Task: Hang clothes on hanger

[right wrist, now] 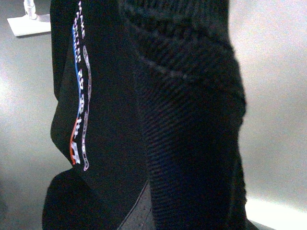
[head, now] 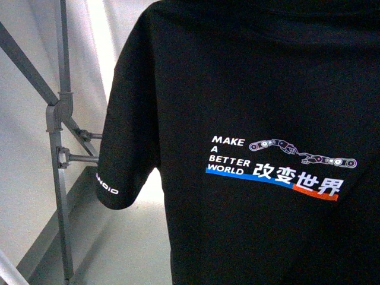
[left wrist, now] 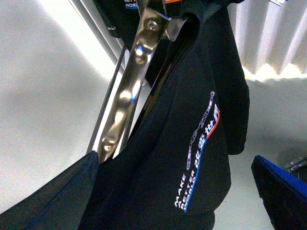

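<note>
The black short-sleeved T-shirt with white "MAKE A BETTER WORLD" lettering point(head: 249, 77) hangs upright close in front of me. It fills the front view from the centre out to 3 o'clock. Its sleeve point(head: 119, 172) droops at 8 o'clock, beside a grey metal tube frame point(head: 56, 148) at 9 o'clock.

I judge the shirt light, soft and limp. It should fold, sag and slide over smooth metal, and it is not fragile. I would pinch it at the collar or a shoulder seam, where the knit is doubled and a grip steers the neck opening. The hem or printed chest would only bunch.

My left tool point(left wrist: 172, 160) is spread wide. Its dark, blue-edged fingers point(left wrist: 283, 191) stand well apart with the shirt's lower body hanging between them, and I see nothing pinched. I cannot pick my right tool out of the blurred black cloth pressed against its camera, so I cannot tell whether it is open or gripping.

The neckline and shoulders are cut off at 12 o'clock, and I cannot find the thin silver-grey wire hanger anywhere. A shiny riveted metal strip point(left wrist: 129, 91) runs up beside the shirt in the left wrist view. Whether it touches or carries the shirt I cannot tell. A second black printed garment point(left wrist: 120, 14) shows above it, mostly cropped.
</note>
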`<state>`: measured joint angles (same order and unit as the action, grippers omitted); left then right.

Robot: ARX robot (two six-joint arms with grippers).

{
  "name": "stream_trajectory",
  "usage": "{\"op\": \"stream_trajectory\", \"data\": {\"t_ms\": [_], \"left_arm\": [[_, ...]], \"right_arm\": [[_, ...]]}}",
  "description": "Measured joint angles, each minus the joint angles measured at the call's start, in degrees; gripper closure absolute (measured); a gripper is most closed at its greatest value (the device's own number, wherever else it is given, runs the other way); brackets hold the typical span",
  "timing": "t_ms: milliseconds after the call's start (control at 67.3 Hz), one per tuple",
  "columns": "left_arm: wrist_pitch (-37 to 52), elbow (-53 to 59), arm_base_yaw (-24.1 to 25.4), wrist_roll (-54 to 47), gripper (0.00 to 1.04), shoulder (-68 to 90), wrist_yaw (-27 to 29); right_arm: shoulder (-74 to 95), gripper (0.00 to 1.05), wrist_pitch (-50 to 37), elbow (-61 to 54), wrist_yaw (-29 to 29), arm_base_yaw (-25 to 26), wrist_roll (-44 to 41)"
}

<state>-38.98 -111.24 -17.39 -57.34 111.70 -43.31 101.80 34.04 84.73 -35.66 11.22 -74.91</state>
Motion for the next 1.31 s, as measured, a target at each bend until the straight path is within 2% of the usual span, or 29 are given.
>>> {"op": "stream_trajectory", "data": {"t_ms": [401,639,668,698,713,743,757,847,876,936,1040,1099,1173,1307], "left_arm": [[0.0,0.0,0.0,0.0,0.06,0.0,0.0],[0.1,0.0,0.0,0.0,0.06,-0.1,0.1],[2.3,1.2,-0.3,1.4,0.06,-0.8,1.8],[10.6,5.8,-0.7,3.2,0.07,-2.7,7.5],[16.4,9.0,-0.9,6.8,0.07,-4.1,12.3],[22.2,12.2,-0.9,10.3,0.07,-5.4,17.2],[28.0,15.3,-1.0,14.0,0.07,-6.6,21.7],[50.3,24.1,-1.0,28.4,0.07,-9.8,36.1],[55.9,25.8,-0.9,33.9,0.07,-10.8,40.5],[61.3,28.4,0.0,39.3,0.07,-13.1,45.8],[65.3,33.2,1.8,45.0,0.07,-18.1,52.8],[65.3,36.0,3.0,47.5,0.07,-21.0,55.0],[67.3,39.8,4.4,49.5,0.07,-24.2,56.2],[70.9,49.2,6.9,54.1,0.07,-30.4,54.6]], "right_arm": [[-6.7,0.97,-6.7,-11.3,-9.1,7.5,7.9],[-11.6,0.97,-7.5,-14.1,-11.2,9.5,9.9],[-12.2,0.97,-7.7,-14.4,-11.6,9.6,10.3],[-12.8,0.97,-8.3,-14.9,-11.8,9.7,10.9],[-12.9,0.97,-8.5,-15.0,-11.8,9.8,11.0],[-13.3,0.97,-9.0,-15.3,-11.8,9.8,11.5],[-13.4,0.97,-9.0,-15.4,-11.8,9.9,11.6],[-14.6,0.97,-8.9,-16.2,-12.1,10.1,12.6],[-15.1,0.97,-8.7,-16.6,-12.1,10.2,12.8],[-16.0,0.97,-7.5,-17.0,-13.0,10.4,13.0],[-16.8,0.97,-5.4,-18.0,-13.2,10.4,13.2],[-17.1,0.97,-3.8,-18.8,-12.9,10.4,13.0],[-17.4,0.97,-1.9,-19.7,-11.5,10.1,12.1],[-17.4,0.97,-1.1,-20.6,-8.3,9.9,11.8]]}}
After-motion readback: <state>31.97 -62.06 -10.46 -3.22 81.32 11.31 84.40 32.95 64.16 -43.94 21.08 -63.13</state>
